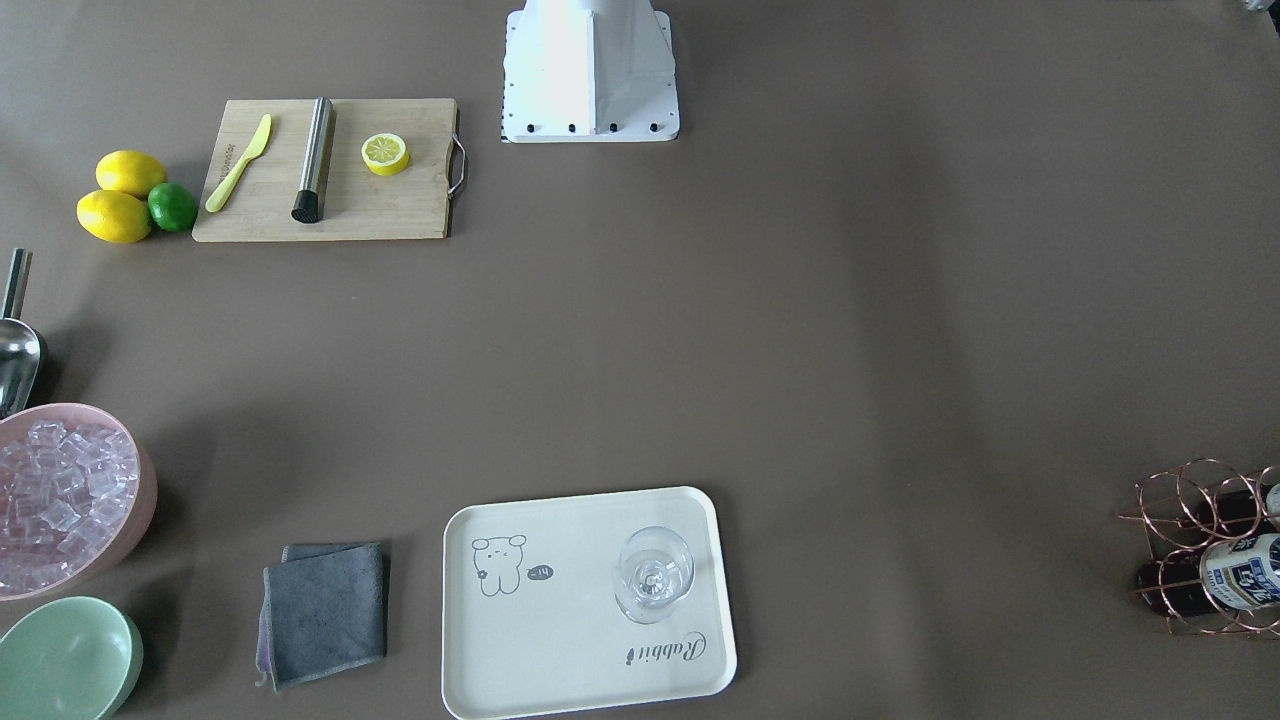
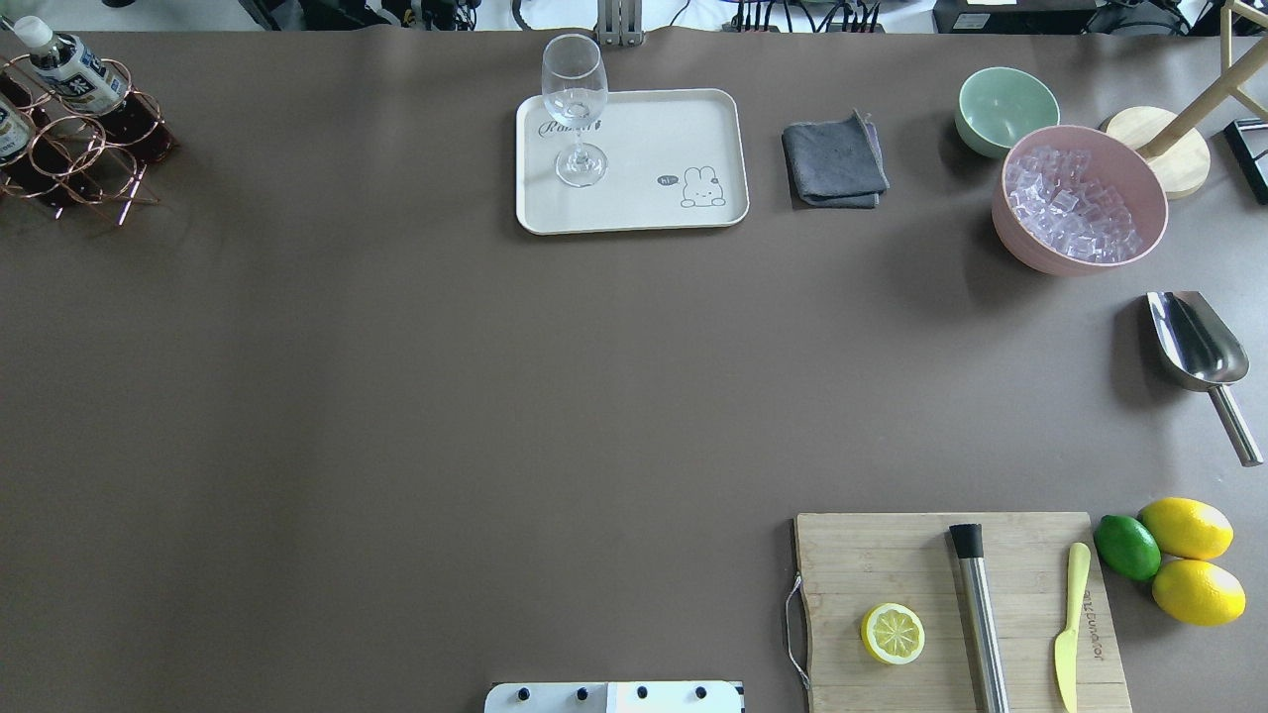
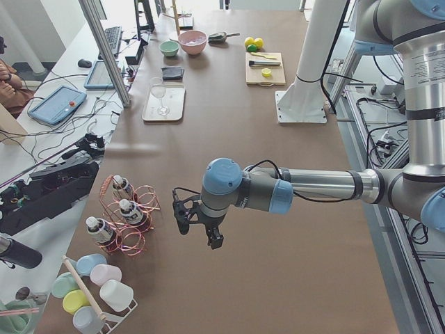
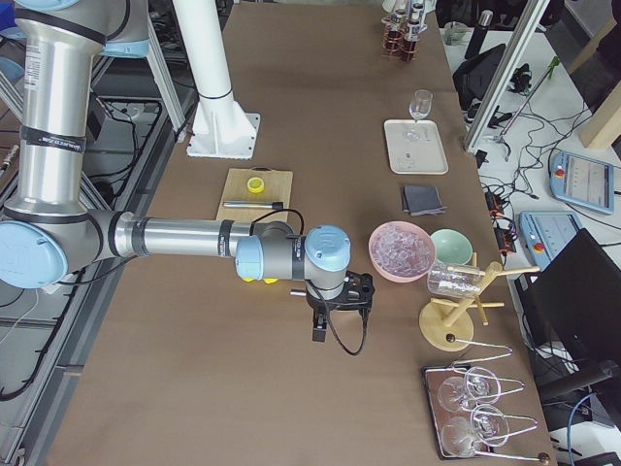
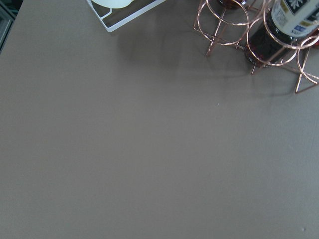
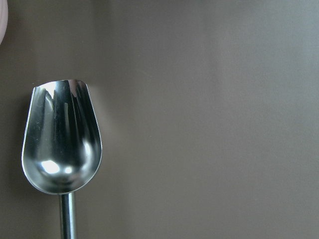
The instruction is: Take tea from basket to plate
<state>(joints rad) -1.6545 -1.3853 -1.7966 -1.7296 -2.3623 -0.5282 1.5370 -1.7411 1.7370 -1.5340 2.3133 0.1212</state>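
The copper wire basket [image 2: 74,158] stands at the table's far left corner and also shows in the front view [image 1: 1190,510] and the left side view [image 3: 142,223]. It holds three tea bottles; one tea bottle [image 2: 69,69] leans in a ring cell, also seen in the left wrist view [image 5: 294,15]. The cream plate [image 2: 644,198] lies at the far middle with a clear glass [image 2: 575,109] on it. My left gripper [image 3: 197,235] hovers above the table just beside the basket; it is open. My right gripper [image 4: 338,309] hovers over a metal scoop [image 6: 62,139]; it is open.
A grey cloth [image 2: 835,163], a mint-green bowl [image 2: 1005,104] and a pink bowl of ice [image 2: 1080,198] sit right of the plate. A cutting board [image 2: 1020,555] with a lemon half, steel bar and knife lies near right, beside lemons and a lime [image 2: 1127,547].
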